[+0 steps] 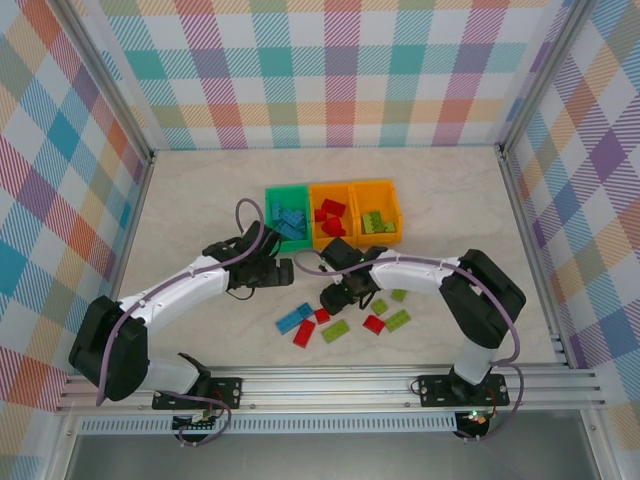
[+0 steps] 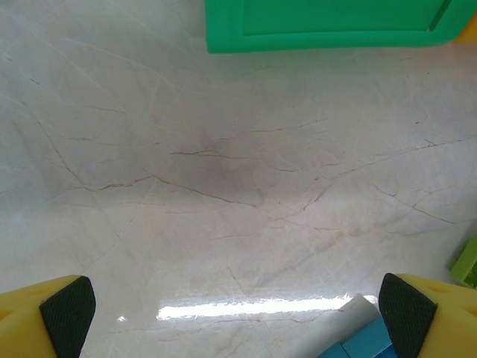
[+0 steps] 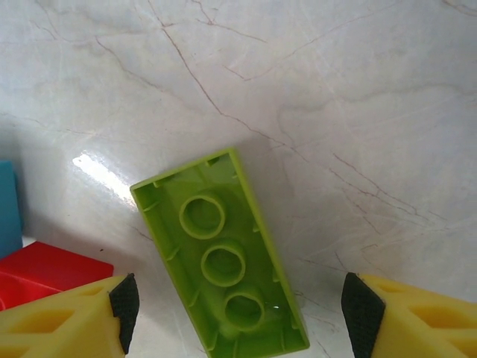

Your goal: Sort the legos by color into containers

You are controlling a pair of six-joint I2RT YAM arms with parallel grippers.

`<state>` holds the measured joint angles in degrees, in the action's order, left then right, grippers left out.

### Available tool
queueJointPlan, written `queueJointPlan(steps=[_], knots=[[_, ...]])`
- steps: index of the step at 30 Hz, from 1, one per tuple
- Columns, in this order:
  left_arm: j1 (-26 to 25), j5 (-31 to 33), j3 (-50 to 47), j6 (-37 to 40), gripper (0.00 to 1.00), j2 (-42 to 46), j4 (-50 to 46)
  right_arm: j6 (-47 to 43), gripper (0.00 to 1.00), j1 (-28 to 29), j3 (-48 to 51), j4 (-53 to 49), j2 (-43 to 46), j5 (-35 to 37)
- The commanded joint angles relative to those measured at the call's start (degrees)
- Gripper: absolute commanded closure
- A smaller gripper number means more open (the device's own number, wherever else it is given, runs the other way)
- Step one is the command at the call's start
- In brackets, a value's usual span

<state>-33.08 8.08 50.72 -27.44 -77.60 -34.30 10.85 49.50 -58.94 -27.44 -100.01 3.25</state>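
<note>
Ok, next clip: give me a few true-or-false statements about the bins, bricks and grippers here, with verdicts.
1. The green bin holds blue bricks. True.
2. The right gripper is shut on a red brick. False: it is open, its fingers on either side of a lime green brick lying on the table.
3. That lime green brick lies with its hollow underside up. True.
4. The left gripper holds a blue brick. False: it is open and empty over bare table.
5. Every brick is in a bin. False: several lie on the table, among them a loose red brick.
</note>
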Motion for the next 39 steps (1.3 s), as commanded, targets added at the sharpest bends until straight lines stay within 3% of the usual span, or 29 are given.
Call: queueJointPlan(steps=[1, 14, 20, 25, 29, 33, 39], knots=[[0.5, 0.7, -0.7, -0.4, 0.00, 1.5, -0.1, -1.7, 0.30, -1.1, 0.2, -1.0, 1.1, -1.4], [0.5, -0.3, -0.7, -0.7, 0.00, 0.9, -0.7, -6.0, 0.39, -0.8, -3.7, -5.4, -5.1, -1.5], [0.3, -1.8, -3.1, -0.6, 0.00, 3.2, -0.6, -4.2, 0.64, -0.9, -5.4, -7.0, -6.9, 1.0], [-0.3, -3.3, -4.4, 0.3, 0.00, 3.7, 0.0, -1.2, 0.73, -2.1, -7.1, -7.1, -4.0, 1.1], [-1.8, -3.0, -3.9, 1.1, 0.00, 3.1, -0.1, 1.3, 0.73, -5.7, -9.3, -8.3, 0.6, 0.4], [-2.0, -3.1, -3.9, 1.3, 0.00, 3.2, 0.4, 2.2, 0.73, -12.8, -15.8, -11.9, 2.5, 0.3], [-2.7, -3.1, -3.7, 2.0, 0.00, 3.1, 0.6, 3.1, 0.72, -22.5, -30.3, -20.7, -4.2, 0.3]])
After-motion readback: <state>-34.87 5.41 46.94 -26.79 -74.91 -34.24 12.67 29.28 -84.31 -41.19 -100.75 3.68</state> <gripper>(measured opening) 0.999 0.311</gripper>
